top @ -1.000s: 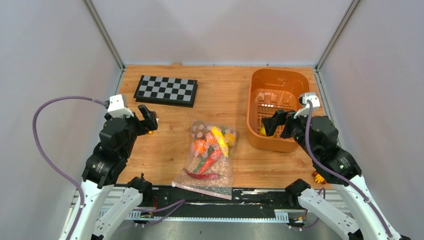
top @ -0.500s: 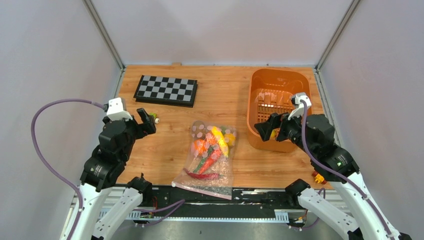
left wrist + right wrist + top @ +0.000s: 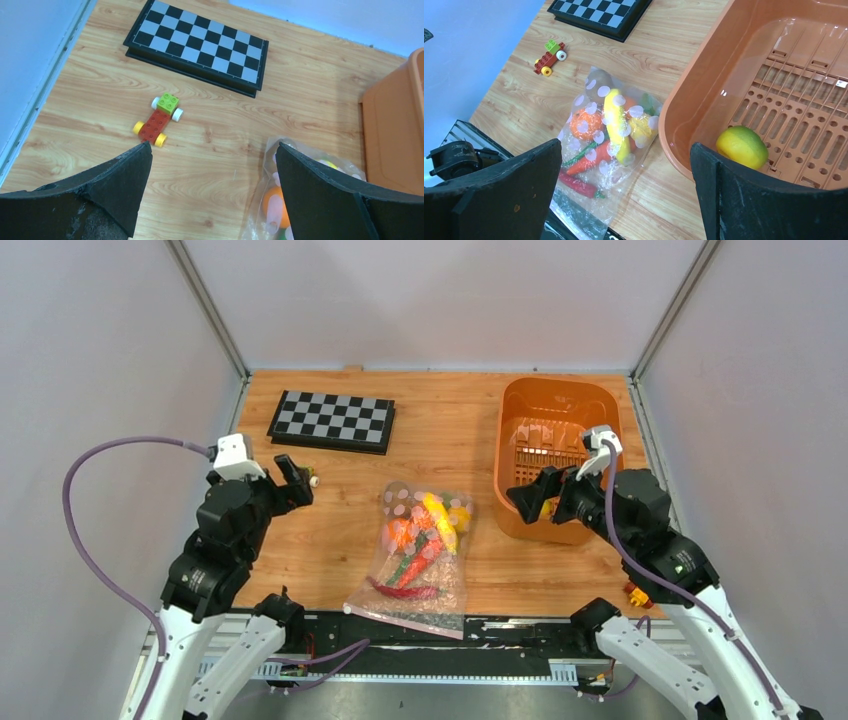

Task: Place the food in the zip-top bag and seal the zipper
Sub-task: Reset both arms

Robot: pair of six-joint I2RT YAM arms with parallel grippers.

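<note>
- Top external: one zip-top bag (image 3: pixel 415 550) lies mid-worktop, its pink zipper (image 3: pixel 405 618) along the near edge. One orange basket (image 3: pixel 550 455) stands right of the bag, and one chessboard (image 3: pixel 333 421) lies beyond it to the left. There are two block toys: a car (image 3: pixel 311 478) left of the bag by the left gripper (image 3: pixel 293 480), and another (image 3: pixel 637 593) far right. The right gripper (image 3: pixel 528 502) hovers at the basket's near wall.
- Left wrist: the left gripper (image 3: pixel 212 150) is spread wide and empty, with the bag (image 3: pixel 262 210) at its right.
- Right wrist: the right gripper (image 3: pixel 626 147) is wide and empty. One yellow-green fruit (image 3: pixel 742 146) sits in the basket, right of the bag. This looks like the fetching step, so the gripper should descend onto the fruit and close. I cannot tell whether the bag is sealed.
</note>
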